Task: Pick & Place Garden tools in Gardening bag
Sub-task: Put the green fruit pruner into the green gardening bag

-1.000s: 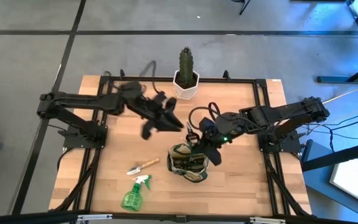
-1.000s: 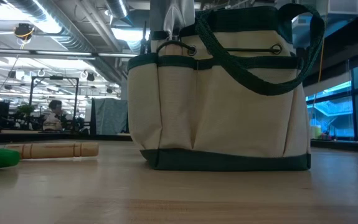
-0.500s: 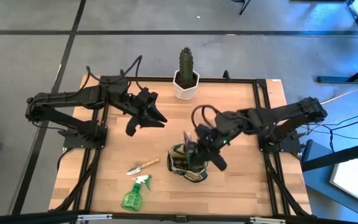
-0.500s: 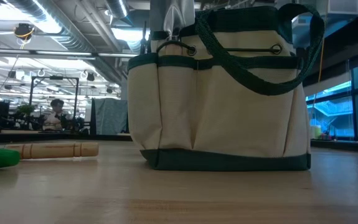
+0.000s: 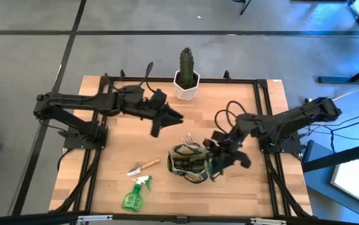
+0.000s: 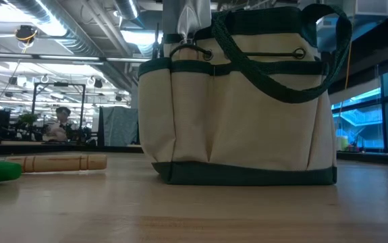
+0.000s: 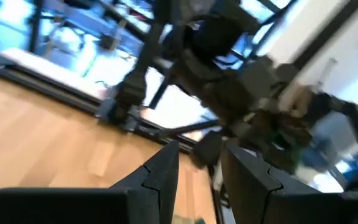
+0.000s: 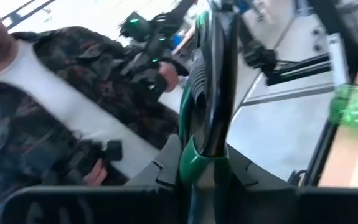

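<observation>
The right claw [image 5: 220, 164] is clamping the bag's [image 5: 190, 162] handle [image 8: 213, 81]; the left claw [image 5: 167, 117], fingers slightly apart, has moved back toward the bag.

I'm seeing my left tool [image 7: 198, 168], dark fingers slightly parted, hanging over the light wooden bench [image 7: 48, 134], facing the other dark arm [image 7: 241, 81].
</observation>
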Controlling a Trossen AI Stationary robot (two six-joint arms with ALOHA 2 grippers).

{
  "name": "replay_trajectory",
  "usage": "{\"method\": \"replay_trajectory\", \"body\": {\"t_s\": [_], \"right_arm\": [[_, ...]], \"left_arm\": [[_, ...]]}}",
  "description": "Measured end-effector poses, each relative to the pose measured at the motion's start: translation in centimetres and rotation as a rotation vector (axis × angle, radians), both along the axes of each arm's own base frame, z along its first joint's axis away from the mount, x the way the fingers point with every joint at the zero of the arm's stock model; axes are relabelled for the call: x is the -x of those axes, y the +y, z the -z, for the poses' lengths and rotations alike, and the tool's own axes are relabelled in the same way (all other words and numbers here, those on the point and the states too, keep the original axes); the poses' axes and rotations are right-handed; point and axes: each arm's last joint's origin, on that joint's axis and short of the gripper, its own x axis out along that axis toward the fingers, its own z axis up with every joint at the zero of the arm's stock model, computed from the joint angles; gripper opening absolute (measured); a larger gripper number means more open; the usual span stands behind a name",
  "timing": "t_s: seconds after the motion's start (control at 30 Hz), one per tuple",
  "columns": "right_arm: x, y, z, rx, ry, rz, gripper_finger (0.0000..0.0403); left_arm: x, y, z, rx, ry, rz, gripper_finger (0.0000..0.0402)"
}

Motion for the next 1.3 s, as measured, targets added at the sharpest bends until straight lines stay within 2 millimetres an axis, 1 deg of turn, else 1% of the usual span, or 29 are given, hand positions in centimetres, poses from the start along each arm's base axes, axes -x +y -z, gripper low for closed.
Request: {"method": "replay_trajectory", "body": {"t_s": [0.1, 0.27, 0.4, 0.47, 0.53, 0.63, 0.77, 0.83, 0.93, 1.0, 1.17, 1.23, 1.3], "right_arm": [[1.5, -0.9, 0.2, 0.009, -0.041, -0.097, 0.0055], [4.2, -2.1, 1.0, -0.007, -0.162, -0.244, 0.0055], [6.1, -3.4, 2.0, -0.060, -0.206, -0.269, 0.0055], [6.9, -4.0, 2.5, -0.078, -0.195, -0.290, 0.0055], [7.4, -4.4, 2.6, -0.082, -0.186, -0.309, 0.0055], [7.7, -4.7, 2.6, -0.075, -0.165, -0.347, 0.0055], [8.0, -5.5, 2.4, -0.059, -0.165, -0.364, 0.0055], [8.0, -6.0, 2.3, -0.055, -0.161, -0.358, 0.0055], [8.0, -6.6, 2.3, -0.040, -0.161, -0.357, 0.0055], [8.1, -6.9, 2.4, -0.017, -0.175, -0.380, 0.0055], [7.9, -7.4, 2.7, 0.031, -0.231, -0.395, 0.0055], [7.5, -7.4, 3.1, 0.037, -0.223, -0.399, 0.0055], [7.1, -7.4, 3.7, 0.042, -0.211, -0.409, 0.0055]], "left_arm": [[-1.9, 0.0, 0.7, 0.050, -0.049, -0.061, 0.0113], [-5.0, -0.1, 2.3, 0.176, -0.114, -0.062, 0.0113], [-7.0, -1.4, 3.8, 0.275, -0.148, -0.045, 0.0113], [-7.6, -2.3, 4.1, 0.294, -0.152, -0.071, 0.0113], [-7.9, -3.2, 4.2, 0.287, -0.133, -0.101, 0.0111], [-8.1, -4.6, 3.4, 0.210, -0.095, -0.155, 0.0098], [-7.9, -7.2, 1.0, -0.026, -0.065, -0.185, 0.0079], [-8.0, -8.4, 0.0, -0.096, -0.052, -0.179, 0.0072], [-8.7, -9.2, -1.3, -0.084, 0.001, -0.199, 0.0061], [-9.3, -9.6, -1.6, -0.047, 0.070, -0.204, 0.0054], [-11.8, -10.6, -1.2, 0.042, 0.234, -0.148, 0.0035], [-12.7, -10.8, -1.1, 0.074, 0.287, -0.106, 0.0026], [-13.5, -11.0, -0.5, 0.097, 0.358, -0.074, 0.0018]]}}
